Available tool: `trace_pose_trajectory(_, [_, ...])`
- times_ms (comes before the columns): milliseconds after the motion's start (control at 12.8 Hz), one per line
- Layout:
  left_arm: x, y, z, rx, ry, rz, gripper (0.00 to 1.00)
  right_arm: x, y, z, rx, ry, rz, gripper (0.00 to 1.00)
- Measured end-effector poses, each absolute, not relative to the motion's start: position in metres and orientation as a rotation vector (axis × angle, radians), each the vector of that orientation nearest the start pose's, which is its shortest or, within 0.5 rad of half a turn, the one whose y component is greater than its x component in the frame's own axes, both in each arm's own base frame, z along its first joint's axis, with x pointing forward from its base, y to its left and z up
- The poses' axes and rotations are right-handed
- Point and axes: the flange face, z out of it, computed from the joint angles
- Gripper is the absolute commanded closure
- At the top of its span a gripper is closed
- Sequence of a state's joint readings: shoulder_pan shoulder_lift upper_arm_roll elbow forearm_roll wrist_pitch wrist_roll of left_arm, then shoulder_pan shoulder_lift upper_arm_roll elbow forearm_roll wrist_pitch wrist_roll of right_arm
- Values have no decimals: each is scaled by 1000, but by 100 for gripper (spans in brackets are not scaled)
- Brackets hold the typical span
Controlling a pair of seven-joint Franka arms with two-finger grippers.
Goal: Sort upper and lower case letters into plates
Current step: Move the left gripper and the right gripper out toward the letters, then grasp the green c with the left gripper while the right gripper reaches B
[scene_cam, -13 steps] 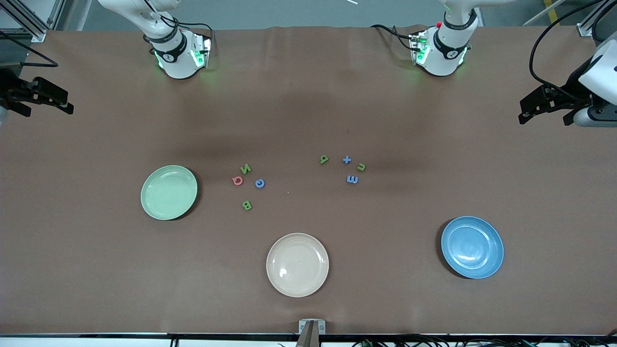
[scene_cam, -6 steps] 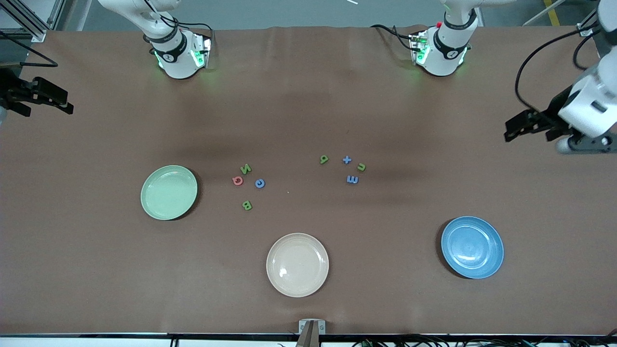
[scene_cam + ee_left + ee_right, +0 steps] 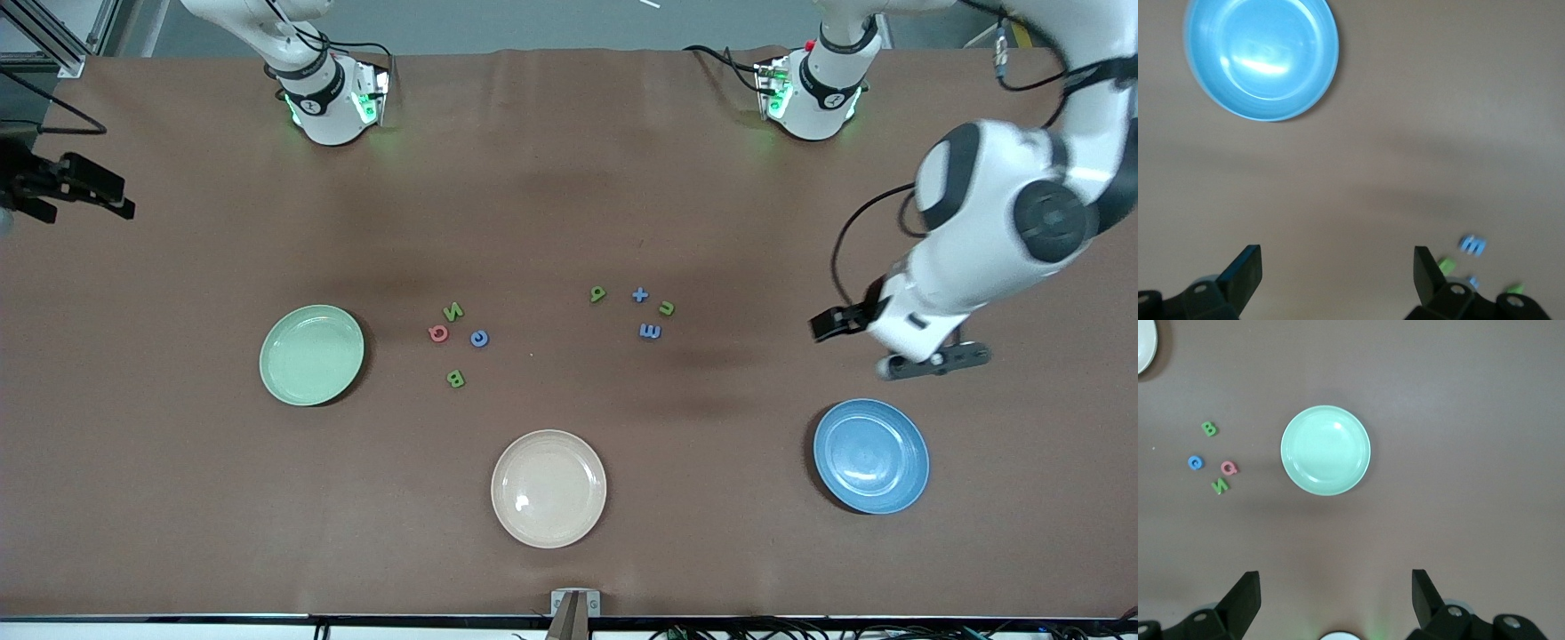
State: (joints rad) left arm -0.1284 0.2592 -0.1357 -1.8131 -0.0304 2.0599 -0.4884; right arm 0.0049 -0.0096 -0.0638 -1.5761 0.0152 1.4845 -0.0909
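Left arm out over the tabletop, nothing sorted yet.

The left claw [image 3: 898,351] hangs wide open and empty over bare brown tabletop [image 3: 569,196] beside the glossy blue round plate [image 3: 871,456]; the four small chunky lowercase letters [image 3: 642,309] lie toward the table's middle from that plate, so this arm looks nearest. The right claw [image 3: 67,182] waits open and empty, over the table's edge, well apart from the pale mint-green round plate [image 3: 311,355] with four capitals [image 3: 455,342] beside it.

Eight letters [image 3: 479,338]: four green, three blue, one pink; three plates [image 3: 312,355]; two arms [image 3: 996,213].
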Motion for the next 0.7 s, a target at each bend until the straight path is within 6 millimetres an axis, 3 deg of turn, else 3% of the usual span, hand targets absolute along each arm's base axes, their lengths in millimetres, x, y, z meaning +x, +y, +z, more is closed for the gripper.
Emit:
trace_pose_trajectory(234, [582, -200, 336, -3139, -580, 70, 1, 569, -31, 581, -3120, -48, 166, 0])
trace_pose_trajectory(390, [570, -230, 316, -3098, -736, 89, 11, 586, -35, 550, -3121, -39, 205, 0])
trace_pose_trajectory(546, [558, -259, 299, -3060, -867, 86, 11, 602, -41, 513, -3117, -20, 254, 0])
trace_pose_trajectory(702, [546, -269, 276, -3042, -982, 59, 12, 613, -38, 496, -3118, 64, 238, 0])
